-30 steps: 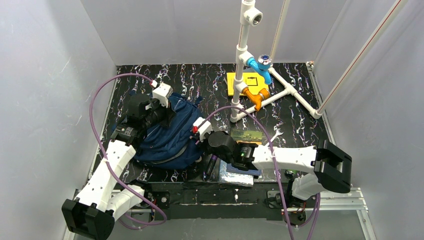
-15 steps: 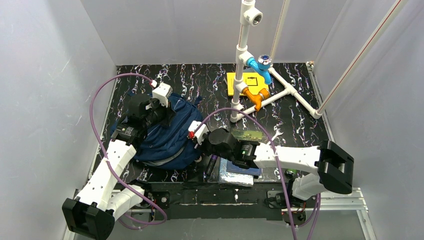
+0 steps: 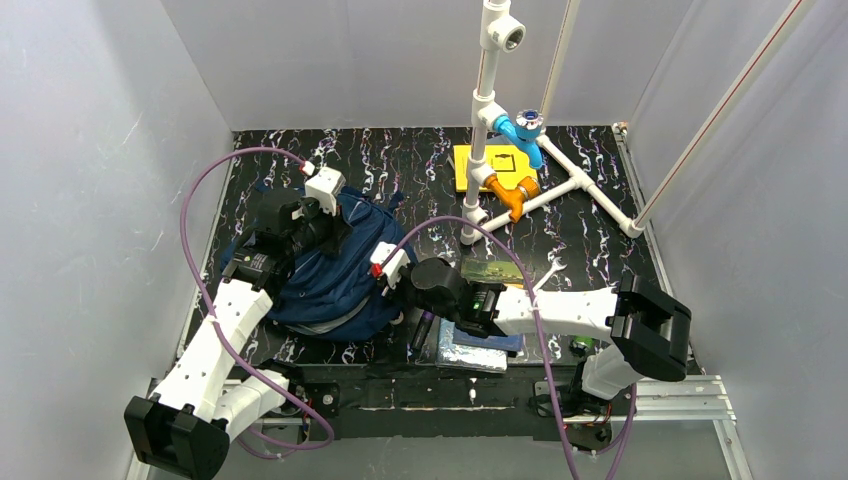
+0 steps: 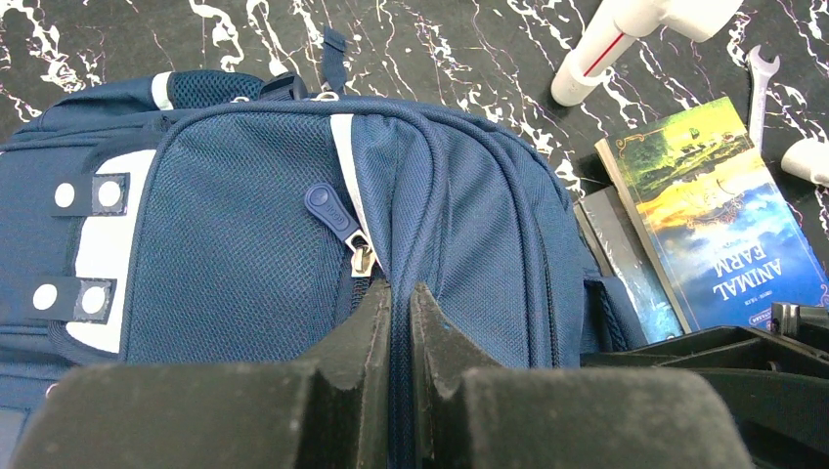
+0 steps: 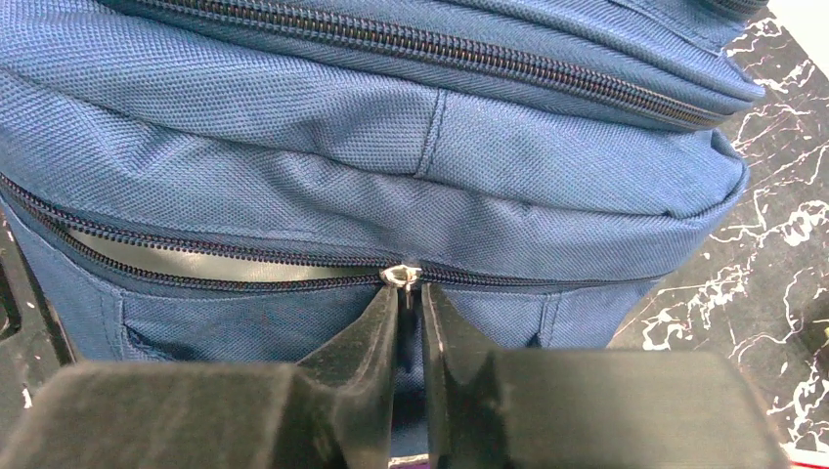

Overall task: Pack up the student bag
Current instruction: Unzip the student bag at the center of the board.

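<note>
Risk: the right end effector point(image 5: 411, 293) (jaws narrow, tips at the zip pull point(image 5: 401, 275); grip cannot be confirmed) may slip off the pull, leaving the bag point(image 3: 330, 285) part-open. The left end effector point(image 4: 399, 293) is clamped on a fold of the bag. The bag, navy with white patches, lies at the desk's point(image 3: 600, 230) 9 o'clock.

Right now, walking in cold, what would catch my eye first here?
The big navy student bag lies left of centre on the black marbled table, both arms bent over it. The left gripper pinches a fold of its fabric; the right gripper has its tips at the zip slider of a partly open zip. Just right of the bag lies an Animal Farm book.
</note>
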Controlling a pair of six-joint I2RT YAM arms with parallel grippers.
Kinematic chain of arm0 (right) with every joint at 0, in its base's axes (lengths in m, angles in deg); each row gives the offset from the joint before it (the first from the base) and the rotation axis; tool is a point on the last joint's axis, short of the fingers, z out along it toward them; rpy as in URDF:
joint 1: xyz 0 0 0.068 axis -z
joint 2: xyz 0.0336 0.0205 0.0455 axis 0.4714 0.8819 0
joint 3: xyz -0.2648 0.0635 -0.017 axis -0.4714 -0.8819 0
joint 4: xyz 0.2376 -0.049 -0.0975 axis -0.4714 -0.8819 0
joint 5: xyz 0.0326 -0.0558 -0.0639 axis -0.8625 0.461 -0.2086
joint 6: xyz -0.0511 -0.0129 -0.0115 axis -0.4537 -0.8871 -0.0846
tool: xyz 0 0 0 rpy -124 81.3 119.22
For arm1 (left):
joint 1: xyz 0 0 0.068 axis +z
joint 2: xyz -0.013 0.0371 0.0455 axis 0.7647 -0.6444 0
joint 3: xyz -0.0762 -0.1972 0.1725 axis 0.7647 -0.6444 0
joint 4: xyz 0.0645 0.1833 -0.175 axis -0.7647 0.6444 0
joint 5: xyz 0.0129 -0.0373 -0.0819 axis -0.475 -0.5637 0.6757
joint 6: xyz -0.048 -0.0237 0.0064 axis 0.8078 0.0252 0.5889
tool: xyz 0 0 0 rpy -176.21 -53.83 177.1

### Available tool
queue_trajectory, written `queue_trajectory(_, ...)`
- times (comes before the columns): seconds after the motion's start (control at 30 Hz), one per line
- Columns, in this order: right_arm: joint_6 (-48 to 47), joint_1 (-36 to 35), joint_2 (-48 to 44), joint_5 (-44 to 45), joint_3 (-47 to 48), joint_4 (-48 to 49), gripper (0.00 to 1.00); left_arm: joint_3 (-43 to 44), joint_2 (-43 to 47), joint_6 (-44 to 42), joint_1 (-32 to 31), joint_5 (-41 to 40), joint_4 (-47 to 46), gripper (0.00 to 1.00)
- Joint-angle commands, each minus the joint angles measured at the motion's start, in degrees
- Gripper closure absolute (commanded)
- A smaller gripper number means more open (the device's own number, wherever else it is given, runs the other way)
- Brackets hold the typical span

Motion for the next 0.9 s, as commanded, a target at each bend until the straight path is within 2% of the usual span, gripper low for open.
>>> queue_trajectory(0.0,-0.5,0.0,0.7,2.3,0.5,2.9,0.83,0.5,2.3,0.4,0.1,1.2,-3.0,1.0)
queue_trajectory(0.07,-1.0,0.0,0.2,3.0,0.4,1.3,0.86,0.5,2.5,0.1,0.1,0.7,-2.9,1.0)
queue_trajectory(0.2,-0.8,0.0,-0.7,2.6,-0.7,0.7,0.77,0.3,2.7,-0.7,0.1,-0.2,-3.1,1.0)
queue_trajectory(0.63,1.2,0.0,1.1,-0.7,-1.0,1.9,0.75,0.7,2.4,-0.9,0.1,0.2,-2.7,1.0)
queue_trajectory(0.77,1.0,0.0,2.9,-1.4,0.3,1.9,0.85,0.7,2.6,-0.7,0.1,0.3,-2.6,1.0)
queue_trajectory(0.87,-0.1,0.0,3.1,0.8,2.2,0.5,0.99,0.6,2.8,-0.7,0.1,0.3,-2.3,1.0)
